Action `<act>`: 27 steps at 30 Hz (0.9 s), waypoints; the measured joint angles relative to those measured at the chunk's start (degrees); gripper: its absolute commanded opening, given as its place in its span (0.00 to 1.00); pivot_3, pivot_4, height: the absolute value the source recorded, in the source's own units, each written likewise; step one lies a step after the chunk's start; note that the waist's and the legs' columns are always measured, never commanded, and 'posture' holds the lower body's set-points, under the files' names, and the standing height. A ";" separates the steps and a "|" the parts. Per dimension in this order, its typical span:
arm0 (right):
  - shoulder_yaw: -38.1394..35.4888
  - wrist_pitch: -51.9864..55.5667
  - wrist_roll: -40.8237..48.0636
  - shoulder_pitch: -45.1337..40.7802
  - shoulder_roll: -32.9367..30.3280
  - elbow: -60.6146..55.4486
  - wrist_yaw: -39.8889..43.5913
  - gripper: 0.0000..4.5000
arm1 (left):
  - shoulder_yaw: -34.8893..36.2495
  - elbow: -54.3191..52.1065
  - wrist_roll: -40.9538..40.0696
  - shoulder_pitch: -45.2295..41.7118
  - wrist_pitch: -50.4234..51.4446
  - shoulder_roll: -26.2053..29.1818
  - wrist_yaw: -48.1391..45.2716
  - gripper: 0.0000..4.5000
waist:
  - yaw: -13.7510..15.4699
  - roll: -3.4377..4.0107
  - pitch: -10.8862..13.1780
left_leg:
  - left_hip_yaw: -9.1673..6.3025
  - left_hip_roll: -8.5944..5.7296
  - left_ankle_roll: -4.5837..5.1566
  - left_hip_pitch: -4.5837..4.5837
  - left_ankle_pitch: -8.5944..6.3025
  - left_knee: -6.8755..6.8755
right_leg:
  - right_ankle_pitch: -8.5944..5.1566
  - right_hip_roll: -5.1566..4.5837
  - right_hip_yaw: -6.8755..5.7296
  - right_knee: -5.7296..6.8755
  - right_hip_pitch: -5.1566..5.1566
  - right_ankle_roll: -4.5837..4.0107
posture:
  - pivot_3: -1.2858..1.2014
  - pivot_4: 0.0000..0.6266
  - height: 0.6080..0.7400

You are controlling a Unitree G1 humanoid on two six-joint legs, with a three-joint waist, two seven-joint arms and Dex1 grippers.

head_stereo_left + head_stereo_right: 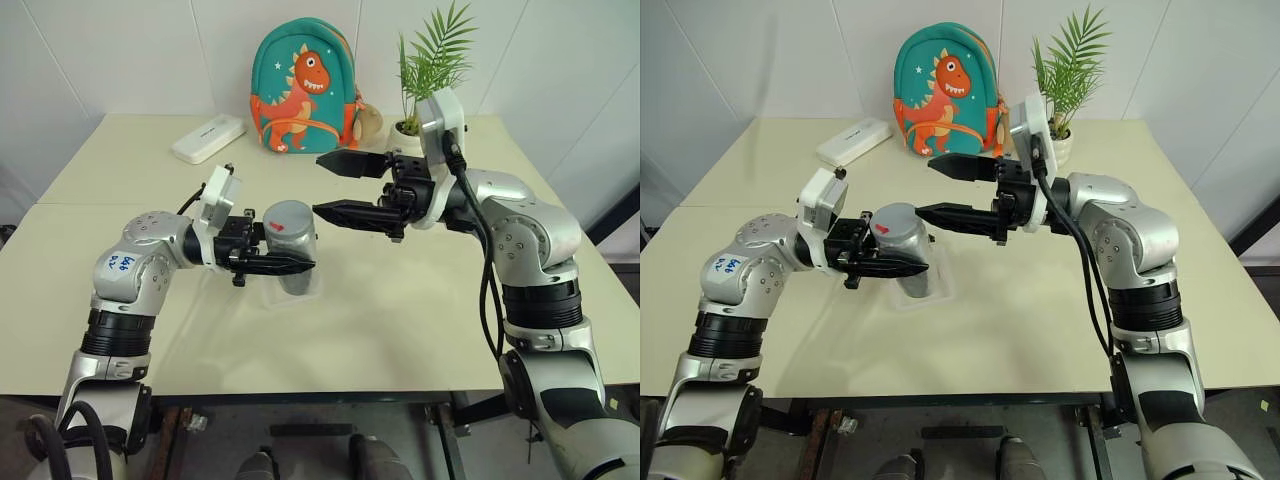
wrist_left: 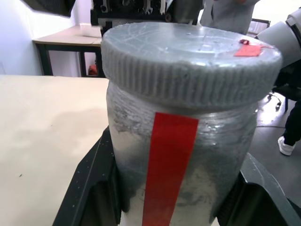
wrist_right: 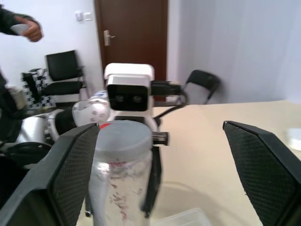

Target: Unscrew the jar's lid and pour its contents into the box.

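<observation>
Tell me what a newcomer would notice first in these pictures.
Probably the silvery-grey jar at the table's middle, lid on, clamped in the left gripper over a clear box. The right gripper hangs wide open beside its lid. Behind, a teal dinosaur backpack stands at the far edge.

Blue handwriting on a white sticker (image 1: 121, 262) on the left upper arm, too small to make out. Faint print on the white oblong case (image 1: 208, 138), unreadable. Otherwise only wordless red markings on the jar (image 2: 178, 174) and the lid (image 2: 188, 61).
</observation>
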 measured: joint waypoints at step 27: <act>9.65 1.40 -8.62 1.24 6.82 -6.94 -14.12 0.99 | -2.19 2.87 4.32 -0.97 -4.08 -1.85 3.77 0.43 | 0.01 0.00 0.00 | -0.01 0.00 0.02 -0.01 0.06 0.10 | -0.02 0.03 0.05 0.24 -0.08 -0.04 | 0.52 0.24 1.00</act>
